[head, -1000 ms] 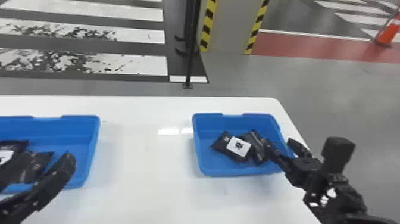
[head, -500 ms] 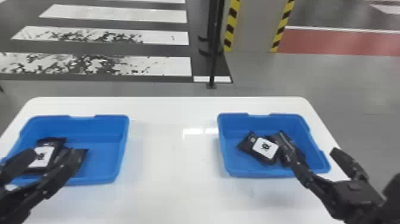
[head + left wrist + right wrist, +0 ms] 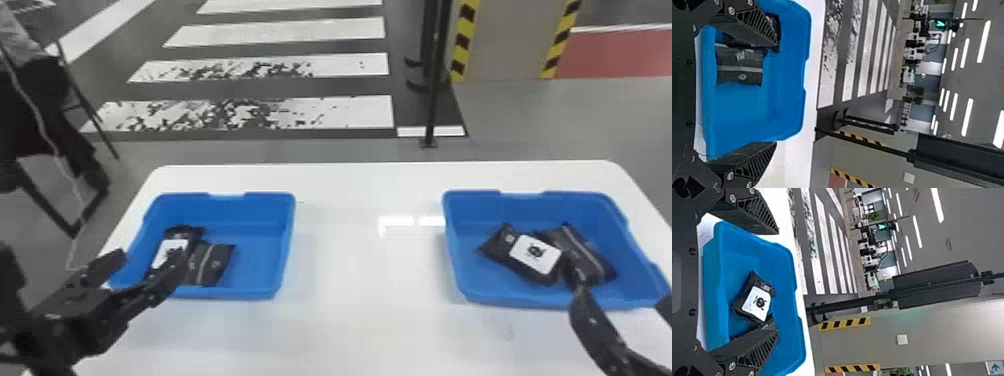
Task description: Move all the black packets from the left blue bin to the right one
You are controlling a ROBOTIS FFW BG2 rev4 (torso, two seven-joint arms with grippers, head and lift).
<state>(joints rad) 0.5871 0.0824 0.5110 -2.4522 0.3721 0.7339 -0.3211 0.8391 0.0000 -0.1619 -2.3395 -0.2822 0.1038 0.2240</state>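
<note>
The left claw (image 3: 150, 259) is wide open by the left blue bin (image 3: 265, 245). Inside, two black packets (image 3: 212, 265) point long ways from near to far. The right claw (image 3: 622, 294), also wide, is by the right blue bin (image 3: 470, 280), where two more packets (image 3: 536, 254) slant, far ends leaning left.

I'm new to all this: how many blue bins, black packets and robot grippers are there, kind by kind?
Blue bins: 2, the left bin and the right bin
Black packets: 4, two in the left bin and two in the right
Grippers: 2, left gripper and right gripper
Total: 8
</note>
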